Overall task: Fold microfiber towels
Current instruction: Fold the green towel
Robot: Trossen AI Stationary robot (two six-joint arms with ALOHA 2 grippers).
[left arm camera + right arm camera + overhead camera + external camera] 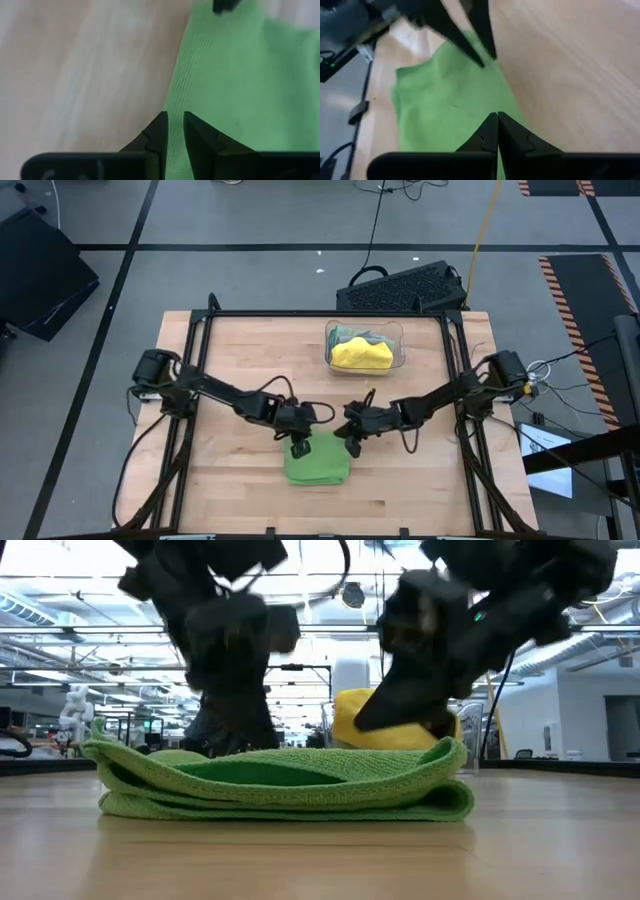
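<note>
A folded bright green towel (317,461) is laid on the bench (230,480). The left end effector (299,448) is set at its far left corner, fingers narrowly parted, apparently gripping the towel. The right end effector (352,447) is closed empty at the far right corner.

Even, bright light falls on the wooden table (240,480) from overhead, and the arms throw only short, soft shadows. In the low view the ceiling lights (300,560) behind glare nearly white, so both arms read as dark, blurred silhouettes, while the folded bright green towel (285,780) stays sharp. Both wrist views are soft; the wood grain is smeared, perhaps by motion, but the near fingers (160,135) are fairly sharp.
</note>
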